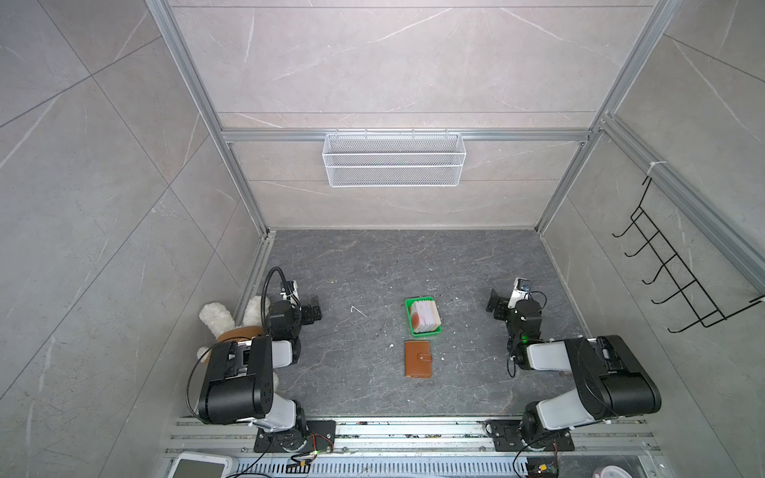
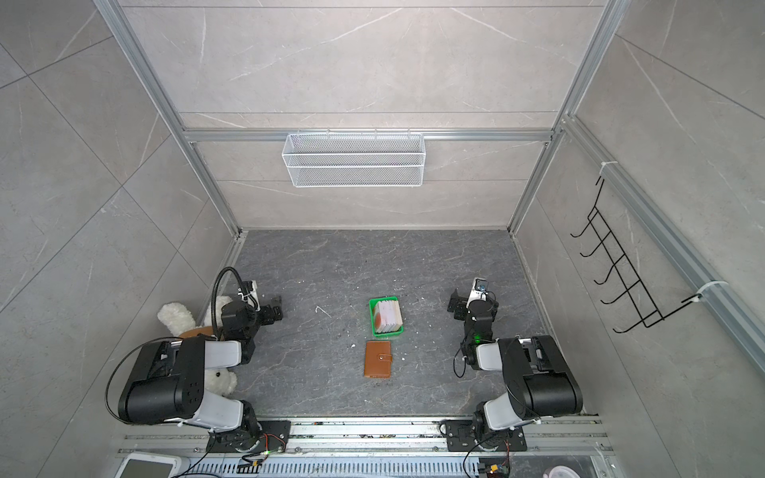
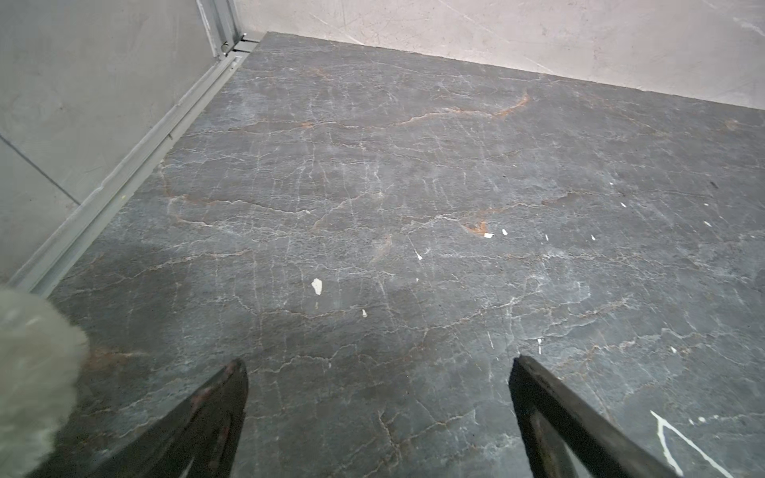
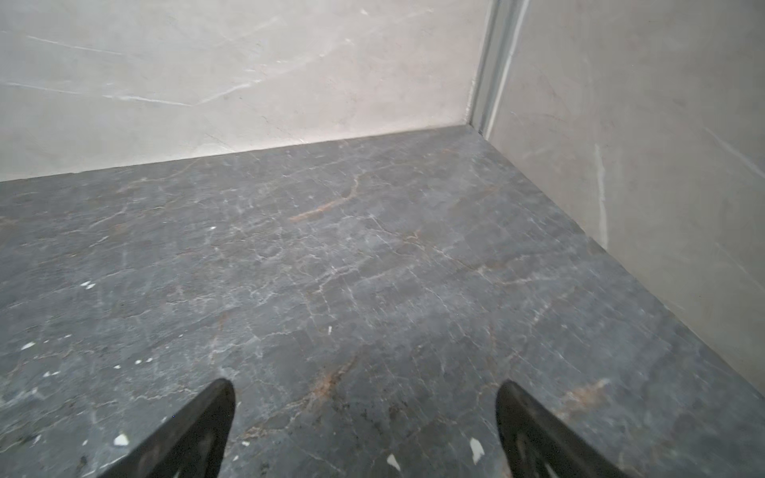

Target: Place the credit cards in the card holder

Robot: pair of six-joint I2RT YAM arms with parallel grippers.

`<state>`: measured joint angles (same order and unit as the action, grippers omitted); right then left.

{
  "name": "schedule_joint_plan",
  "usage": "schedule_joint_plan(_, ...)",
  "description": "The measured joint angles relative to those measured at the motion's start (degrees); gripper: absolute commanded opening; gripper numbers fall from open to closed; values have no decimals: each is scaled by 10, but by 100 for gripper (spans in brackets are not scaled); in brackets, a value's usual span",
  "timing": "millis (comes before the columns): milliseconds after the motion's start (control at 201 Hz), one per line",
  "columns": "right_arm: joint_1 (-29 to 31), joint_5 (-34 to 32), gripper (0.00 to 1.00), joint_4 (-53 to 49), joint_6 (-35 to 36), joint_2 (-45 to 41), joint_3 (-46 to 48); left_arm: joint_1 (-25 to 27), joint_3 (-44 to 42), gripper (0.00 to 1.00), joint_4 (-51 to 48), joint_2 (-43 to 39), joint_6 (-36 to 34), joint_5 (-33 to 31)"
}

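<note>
Both arms are folded at the elbow close to their bases, with the forearms reaching forward. The left gripper [image 1: 313, 309] and the right gripper [image 1: 495, 305] are well apart and seem to tilt slightly downward. In the wrist views, each gripper's jaws are spread wide.

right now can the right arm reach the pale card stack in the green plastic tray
Probably yes: the open right gripper is level with the pale card stack, only dark tabletop between them.
</note>
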<state>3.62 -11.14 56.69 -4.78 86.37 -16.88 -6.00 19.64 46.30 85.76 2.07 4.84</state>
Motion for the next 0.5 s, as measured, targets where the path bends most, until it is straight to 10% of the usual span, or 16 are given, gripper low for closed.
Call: schedule_joint_plan(498,-3,63,100,-33,21,3,-23,0,0,100,0,0,-8,18)
